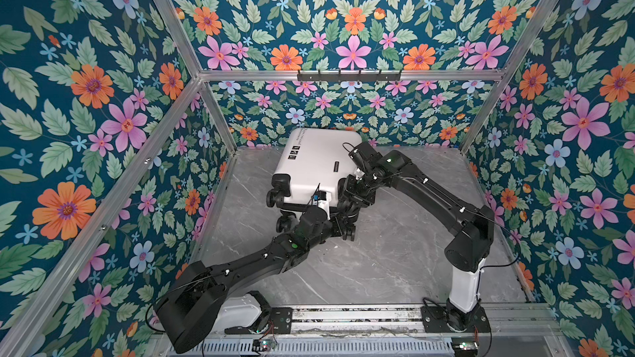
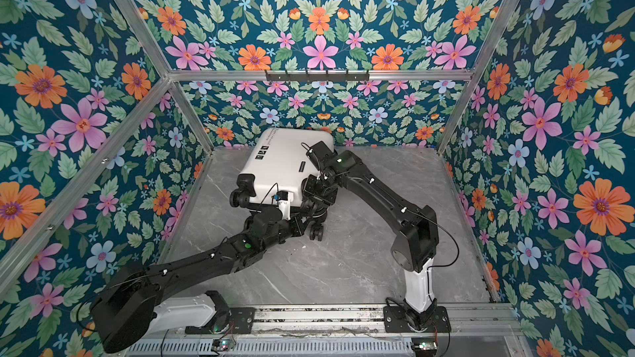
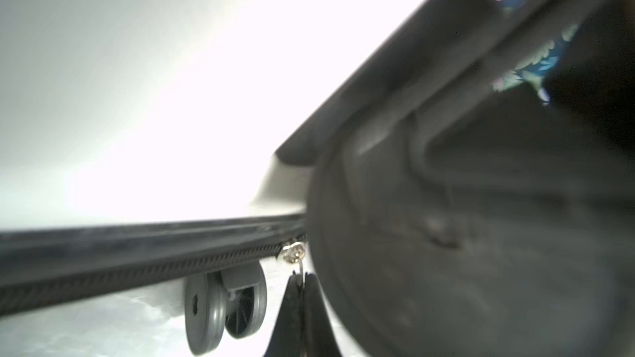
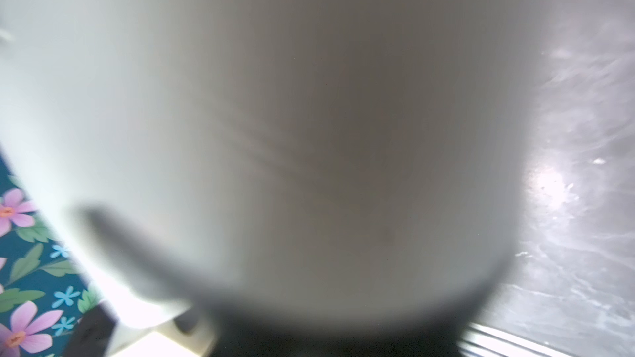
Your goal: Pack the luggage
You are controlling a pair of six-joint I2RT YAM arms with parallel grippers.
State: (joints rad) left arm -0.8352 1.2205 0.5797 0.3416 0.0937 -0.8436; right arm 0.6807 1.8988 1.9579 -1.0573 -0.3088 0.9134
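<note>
Luggage: small white hard-shell suitcase (image 1: 319,159) lies flat on the grey marble-patterned tabletop (image 1: 395,252), far end close to the floral back wall (image 1: 343,111), wheel end facing my bases. Both shells sit together in both top views. Black text and icons are on the upper shell.

Left gripper (image 3: 302,278) is at the wheel end. My jaws are pinched tight on the small silver zipper pull (image 3: 294,252), which hangs from the black zipper track (image 3: 137,269) along the seam. Grey double wheel (image 3: 209,310) stands just beyond.

Right gripper (image 1: 355,183) is against the right-hand wheel corner of the case. Its wrist view gives blurred white shell, a strip of table and part of the floral wall. Whether those jaws are spread or closed, I cannot tell.
</note>
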